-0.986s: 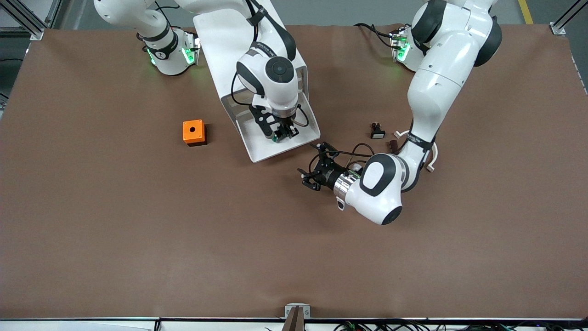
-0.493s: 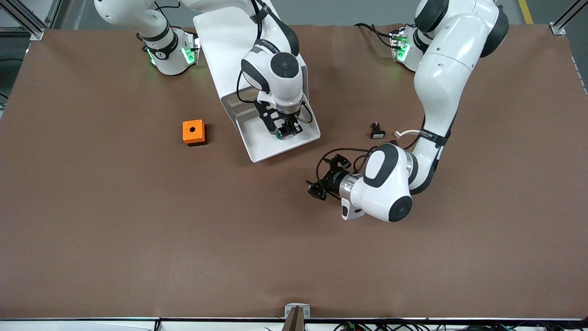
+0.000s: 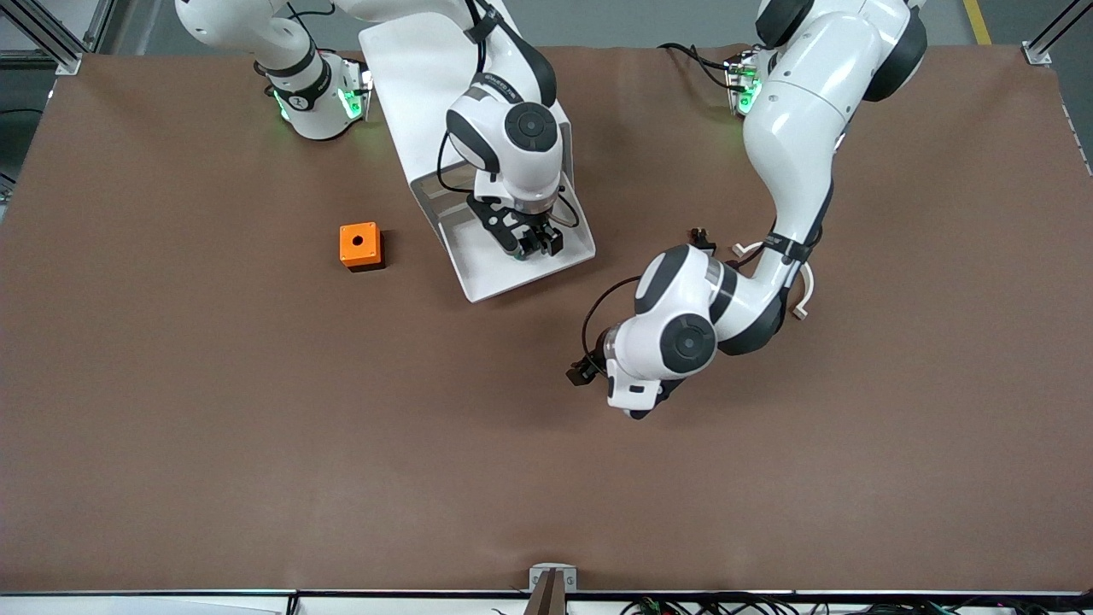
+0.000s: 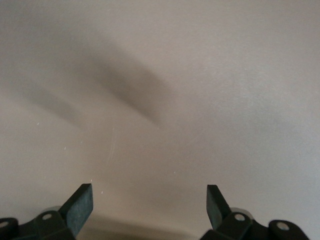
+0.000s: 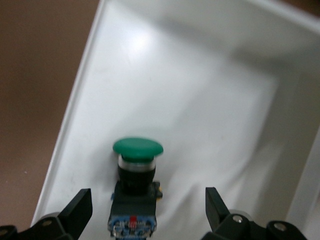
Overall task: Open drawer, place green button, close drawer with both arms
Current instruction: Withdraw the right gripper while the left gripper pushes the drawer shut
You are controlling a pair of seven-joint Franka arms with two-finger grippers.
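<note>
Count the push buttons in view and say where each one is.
2, maybe more hidden. The green button lies in the open drawer between the right gripper's open fingers; a small black part peeks out beside the left arm.

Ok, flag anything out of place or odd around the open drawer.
Nothing stands out: the green-capped push button lies in the pulled-out white tray drawer, between the right gripper's open fingers.

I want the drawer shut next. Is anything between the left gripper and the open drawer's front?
Nothing on the table stands between them. The left gripper, open, is over bare table nearer the camera than the drawer. But the right gripper, open, is low inside the drawer over the button.
</note>
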